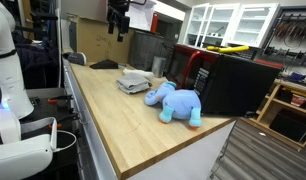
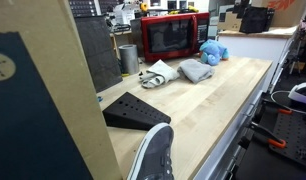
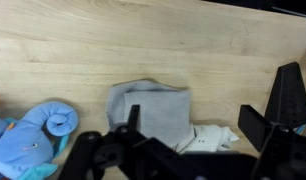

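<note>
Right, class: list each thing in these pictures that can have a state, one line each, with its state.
gripper: open, empty, raised over the table.
grey cloth: folded, lying flat.
white item: crumpled, beside the grey cloth.
blue plush toy: lying down.
microwave: door shut.

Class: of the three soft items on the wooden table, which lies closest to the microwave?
The blue plush toy, beside the microwave; the grey folded cloth and the white cloth lie farther off.

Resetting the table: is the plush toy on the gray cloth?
No, the plush toy lies on the bare tabletop beside the gray cloth.
</note>
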`<action>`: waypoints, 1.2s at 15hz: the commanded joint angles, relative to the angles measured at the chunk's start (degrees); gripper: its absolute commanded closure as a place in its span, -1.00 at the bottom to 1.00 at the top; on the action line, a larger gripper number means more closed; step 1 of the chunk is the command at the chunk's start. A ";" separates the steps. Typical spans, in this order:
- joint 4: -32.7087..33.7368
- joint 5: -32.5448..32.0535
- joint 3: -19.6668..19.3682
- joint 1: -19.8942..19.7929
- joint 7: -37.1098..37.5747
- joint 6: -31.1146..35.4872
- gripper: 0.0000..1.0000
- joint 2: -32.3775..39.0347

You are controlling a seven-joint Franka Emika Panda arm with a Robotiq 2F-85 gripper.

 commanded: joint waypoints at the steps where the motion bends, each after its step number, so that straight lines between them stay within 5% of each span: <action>1: -4.53 1.40 2.86 0.03 -0.74 4.20 -1.00 -1.95; 9: -15.62 4.59 9.59 4.54 1.71 23.03 -1.00 0.43; 18: -15.59 2.14 14.02 5.26 9.52 44.13 -1.00 16.84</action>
